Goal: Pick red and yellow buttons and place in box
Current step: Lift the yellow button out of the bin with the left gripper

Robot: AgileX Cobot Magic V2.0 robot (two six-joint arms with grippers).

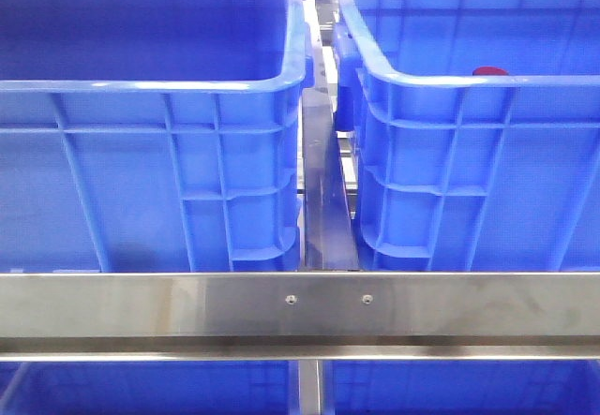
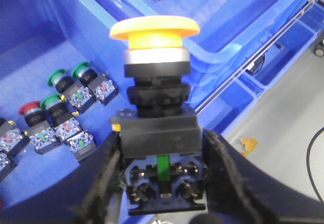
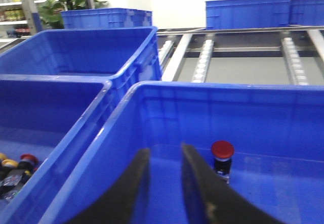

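In the left wrist view my left gripper (image 2: 162,183) is shut on the black body of the yellow button (image 2: 155,29). It holds the button upright, mushroom cap up, above the crates. The red button (image 3: 222,149) stands upright on the floor of the right blue crate (image 3: 152,90). Its cap just shows over that crate's rim in the front view (image 1: 489,71). My right gripper (image 3: 164,150) is open and empty, some way from the red button. Neither gripper shows in the front view.
Several green- and red-capped buttons (image 2: 61,110) lie on the floor of the left blue crate (image 2: 30,47); some also show in the right wrist view (image 3: 15,166). A steel rail (image 1: 300,307) crosses in front of both crates (image 1: 150,87). More blue crates (image 3: 106,16) stand behind.
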